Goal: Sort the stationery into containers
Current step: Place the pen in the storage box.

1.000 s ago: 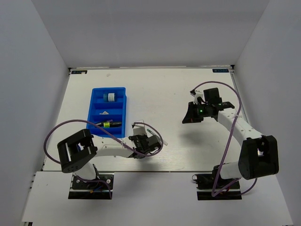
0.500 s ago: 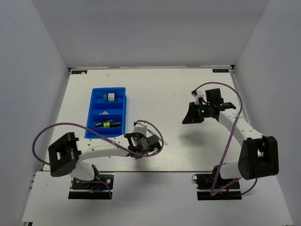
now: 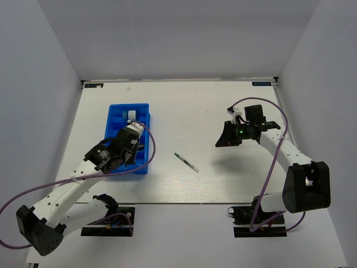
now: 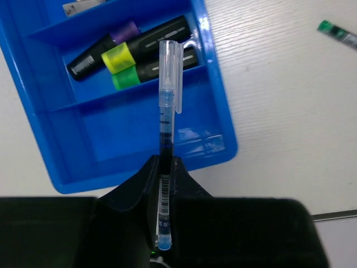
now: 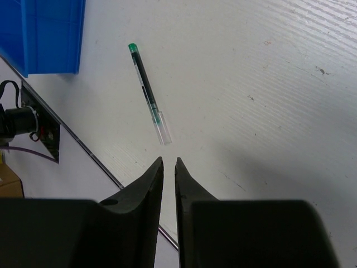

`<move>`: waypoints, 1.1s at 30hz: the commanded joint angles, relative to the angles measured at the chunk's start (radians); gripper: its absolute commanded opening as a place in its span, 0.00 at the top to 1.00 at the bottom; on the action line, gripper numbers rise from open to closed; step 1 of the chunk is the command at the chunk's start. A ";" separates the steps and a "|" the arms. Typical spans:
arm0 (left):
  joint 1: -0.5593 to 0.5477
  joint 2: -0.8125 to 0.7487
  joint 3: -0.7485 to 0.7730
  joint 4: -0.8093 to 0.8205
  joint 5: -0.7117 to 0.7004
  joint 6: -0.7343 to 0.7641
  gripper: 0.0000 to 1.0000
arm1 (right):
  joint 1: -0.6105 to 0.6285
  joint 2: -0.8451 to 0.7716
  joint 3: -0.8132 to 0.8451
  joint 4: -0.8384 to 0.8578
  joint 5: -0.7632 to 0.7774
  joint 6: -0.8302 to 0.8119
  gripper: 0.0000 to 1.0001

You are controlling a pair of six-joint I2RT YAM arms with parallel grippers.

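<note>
- The left gripper pinches a clear-capped pen near its middle. The jaws press on the barrel from both sides, and the capped tip points away from the wrist.
- That pen is over the near end of the blue tray. In the left wrist view its barrel crosses a bare compartment and its cap reaches over the next one. I cannot tell whether it touches the tray.
- Three things lie side by side in that next compartment: a yellow-capped highlighter, a green-capped highlighter and a purple-tipped marker.
- A small round pot sits in the compartment at the far end of the tray.
- A green-ended pen lies flat on the table, to the right of the tray and apart from it, between the two arms.
- The right gripper hovers over the right half of the table, well apart from the tray. Its fingers are parted by a narrow slit and nothing is between them.
- In the right wrist view the green-ended pen's clear end shows just beyond the fingertips. The top view places that gripper off to the pen's right, not touching it.
</note>
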 commanded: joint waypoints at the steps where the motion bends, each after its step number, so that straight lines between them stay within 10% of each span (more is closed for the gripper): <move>1: 0.162 -0.003 -0.007 0.076 0.229 0.318 1.00 | -0.012 -0.022 0.009 0.003 -0.033 0.000 0.83; 21: 0.623 0.049 -0.139 0.184 0.982 0.991 1.00 | -0.049 -0.027 -0.003 0.009 -0.092 0.014 0.81; 33: 0.667 0.253 -0.046 0.076 0.935 1.107 1.00 | -0.070 -0.031 -0.014 0.016 -0.117 -0.009 0.67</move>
